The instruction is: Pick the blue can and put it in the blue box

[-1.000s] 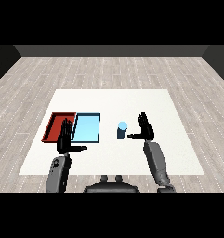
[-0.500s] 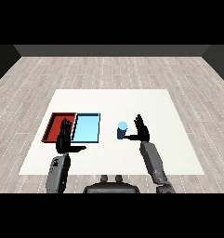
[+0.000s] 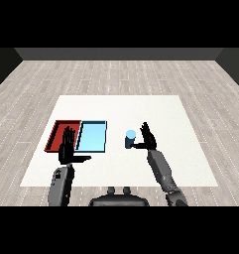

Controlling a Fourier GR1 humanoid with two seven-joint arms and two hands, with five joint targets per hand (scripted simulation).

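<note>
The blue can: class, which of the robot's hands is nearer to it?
Right. The right hand is open just beside the blue can, on its right. The left hand is far off to the can's left, over the red tray, beyond the light blue tray.

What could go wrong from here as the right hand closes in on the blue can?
The right hand is open beside the upright blue can, thumb toward it; a sideways nudge could tip it before the fingers curl. The left hand is raised over the red tray, beside the blue tray, and could obstruct placement.
</note>
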